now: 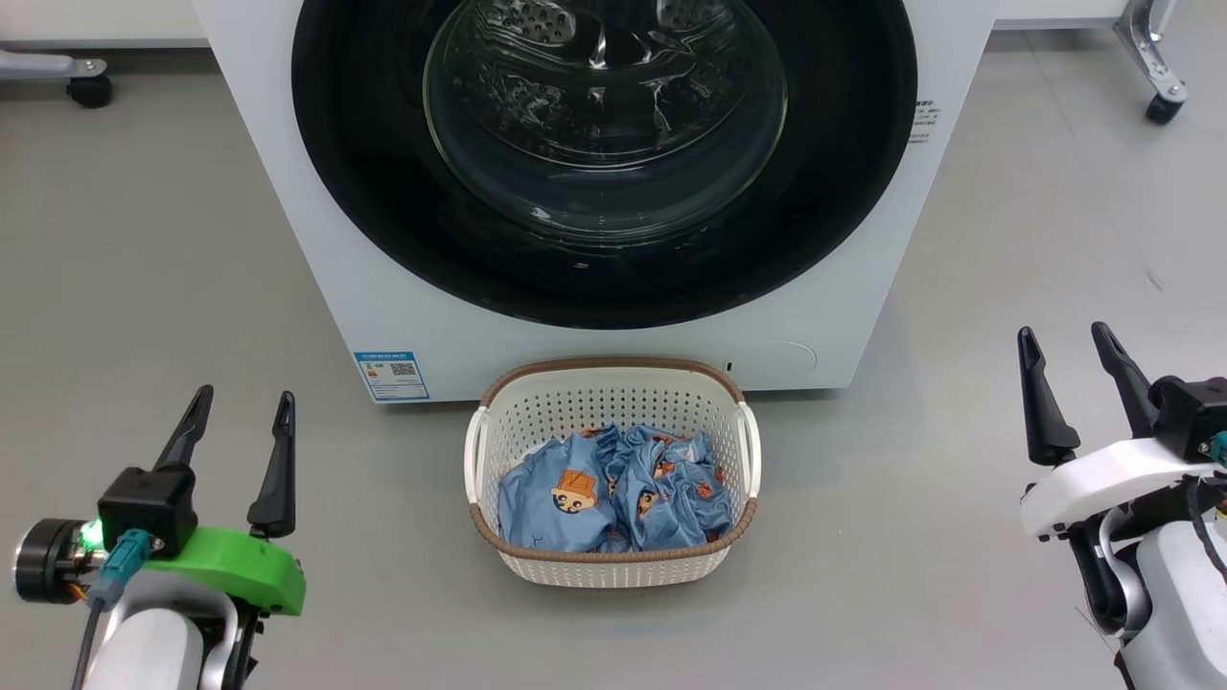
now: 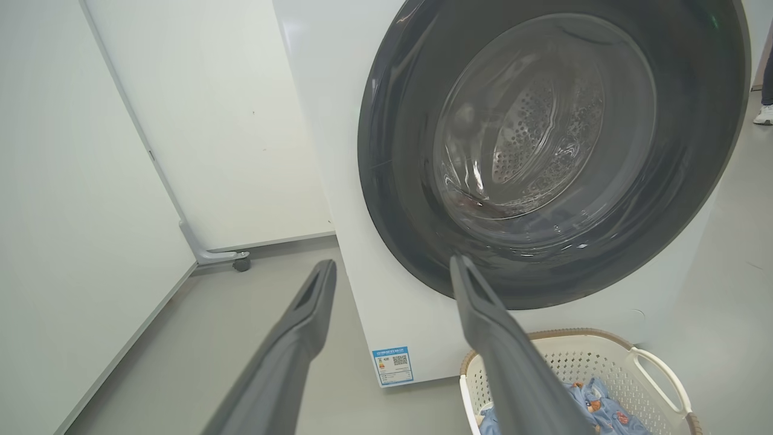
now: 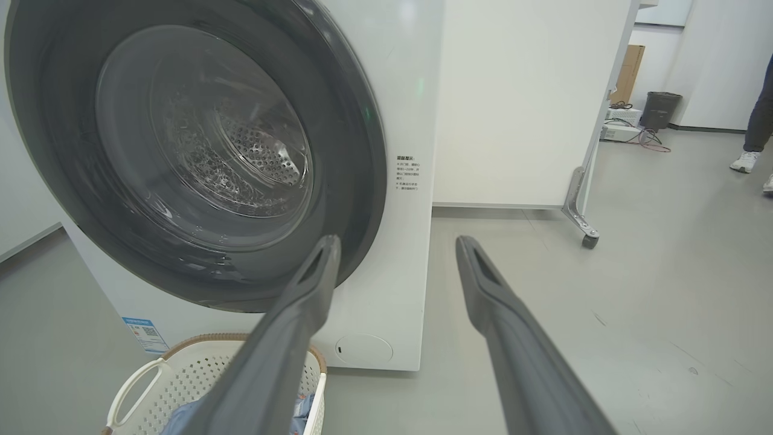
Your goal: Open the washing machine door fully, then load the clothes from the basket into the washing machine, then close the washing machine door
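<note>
The white washing machine (image 1: 288, 240) stands ahead with its round black washing machine door (image 1: 383, 211) shut flat against the front; the steel drum shows through the glass bowl. On the floor before it sits the cream basket (image 1: 613, 573) holding the light blue clothes (image 1: 613, 489). My left gripper (image 1: 240, 402) is open at the lower left, well left of the basket. At the lower right, my right gripper (image 1: 1064, 340) is open too, nothing between its fingers. In the left wrist view the door (image 2: 398, 181) and basket (image 2: 658, 377) lie ahead; in the right wrist view the door (image 3: 356, 151) and basket (image 3: 181, 377).
White panels on castor feet (image 2: 241, 263) (image 3: 589, 238) flank the machine on both sides. A person's legs and white shoes (image 3: 749, 160) stand far off to the right. Open grey floor lies around the basket.
</note>
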Tool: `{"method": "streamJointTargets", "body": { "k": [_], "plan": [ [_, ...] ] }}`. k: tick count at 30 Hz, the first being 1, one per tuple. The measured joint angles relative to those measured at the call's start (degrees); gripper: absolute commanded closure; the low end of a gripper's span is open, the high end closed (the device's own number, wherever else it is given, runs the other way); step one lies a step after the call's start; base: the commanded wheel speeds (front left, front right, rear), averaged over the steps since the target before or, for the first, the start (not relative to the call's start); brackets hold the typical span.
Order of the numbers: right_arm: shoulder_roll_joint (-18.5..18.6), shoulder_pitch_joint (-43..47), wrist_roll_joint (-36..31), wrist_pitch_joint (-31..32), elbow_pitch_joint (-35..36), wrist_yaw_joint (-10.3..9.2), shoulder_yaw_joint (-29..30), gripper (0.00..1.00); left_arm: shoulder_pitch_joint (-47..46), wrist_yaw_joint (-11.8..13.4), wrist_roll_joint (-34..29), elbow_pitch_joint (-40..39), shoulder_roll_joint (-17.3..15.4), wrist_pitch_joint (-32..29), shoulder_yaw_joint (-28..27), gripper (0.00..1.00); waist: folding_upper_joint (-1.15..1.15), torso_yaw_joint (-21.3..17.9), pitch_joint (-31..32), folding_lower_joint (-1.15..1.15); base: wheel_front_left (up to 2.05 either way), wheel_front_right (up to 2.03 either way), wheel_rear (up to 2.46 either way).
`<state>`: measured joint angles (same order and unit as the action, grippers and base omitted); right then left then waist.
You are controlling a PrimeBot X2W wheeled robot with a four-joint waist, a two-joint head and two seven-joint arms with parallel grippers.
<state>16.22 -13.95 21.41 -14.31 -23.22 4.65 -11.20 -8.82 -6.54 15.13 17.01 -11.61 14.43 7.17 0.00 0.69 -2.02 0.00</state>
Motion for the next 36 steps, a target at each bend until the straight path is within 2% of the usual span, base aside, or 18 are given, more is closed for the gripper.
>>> {"method": "streamJointTargets", "body": {
  "k": [16,36],
  "plan": [
    [0.0,0.1,-0.8,0.0,0.0,0.36,1.3,0.0,-0.6,-0.1,-0.6,0.2,0.3,0.0,-1.3,0.0,0.0,0.4,-0.1,0.0,0.42,0.42,-0.84],
    [-0.1,0.4,-1.2,0.0,-0.1,0.78,3.3,0.0,-0.6,-0.3,-1.0,-0.5,1.7,0.0,-2.9,0.0,0.0,0.7,-0.8,0.0,0.82,0.82,-1.65]
  ]
}}
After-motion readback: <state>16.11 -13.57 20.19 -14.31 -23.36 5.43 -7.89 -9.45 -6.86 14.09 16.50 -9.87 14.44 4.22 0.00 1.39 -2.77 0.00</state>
